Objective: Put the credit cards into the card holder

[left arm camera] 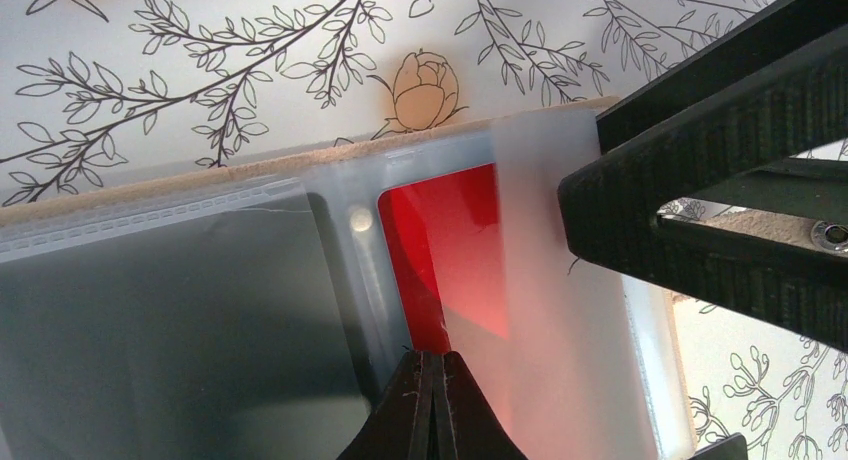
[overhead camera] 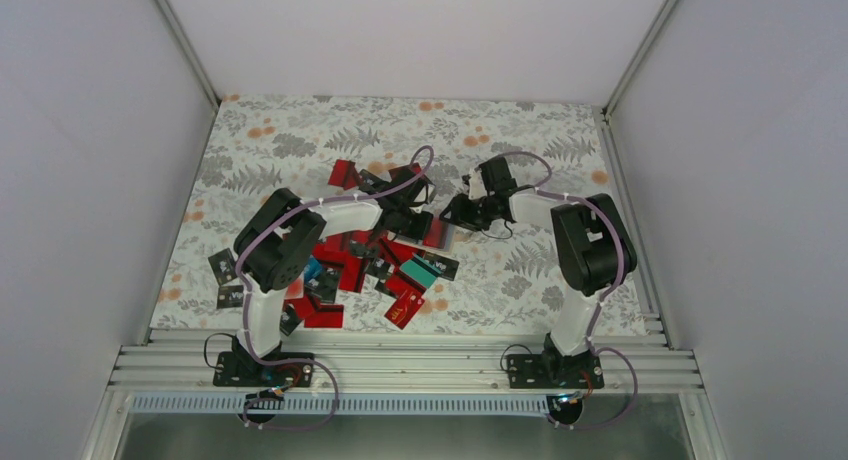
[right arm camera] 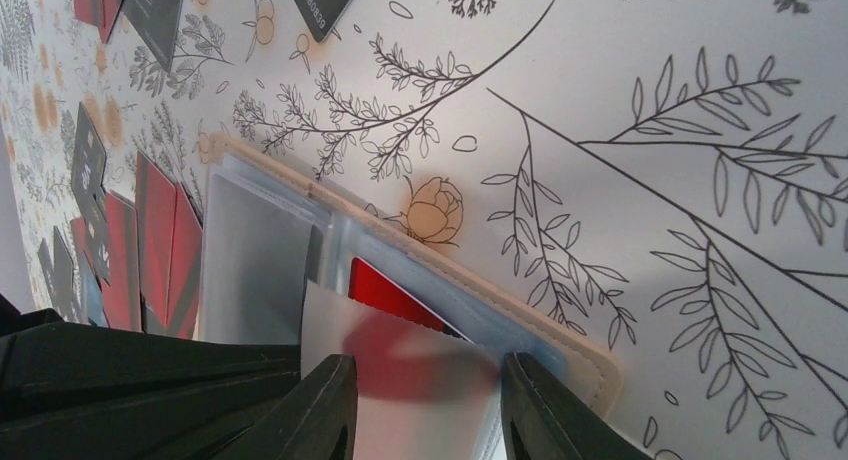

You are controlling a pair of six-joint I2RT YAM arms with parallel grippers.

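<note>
The tan card holder (right arm camera: 560, 345) lies open on the flowered cloth between my two grippers (overhead camera: 440, 232). My left gripper (left arm camera: 437, 365) is shut on the near edge of a red credit card (left arm camera: 440, 250). That card sits partly inside a clear sleeve next to the holder's tan rim (left arm camera: 250, 167). My right gripper (right arm camera: 430, 400) is half closed across a raised clear sleeve flap, which spans from one finger (right arm camera: 330, 410) to the other. The red card (right arm camera: 395, 295) shows blurred through that flap. Loose credit cards (overhead camera: 350, 270), mostly red, are heaped under the left arm.
Two black cards (overhead camera: 225, 280) lie apart at the cloth's left edge. A teal card (overhead camera: 420, 272) and a red one (overhead camera: 404, 307) lie at the heap's near right. Red and black cards (right arm camera: 160, 240) lie beside the holder. An aluminium rail (overhead camera: 400, 355) runs along the near edge, and white walls close in the sides.
</note>
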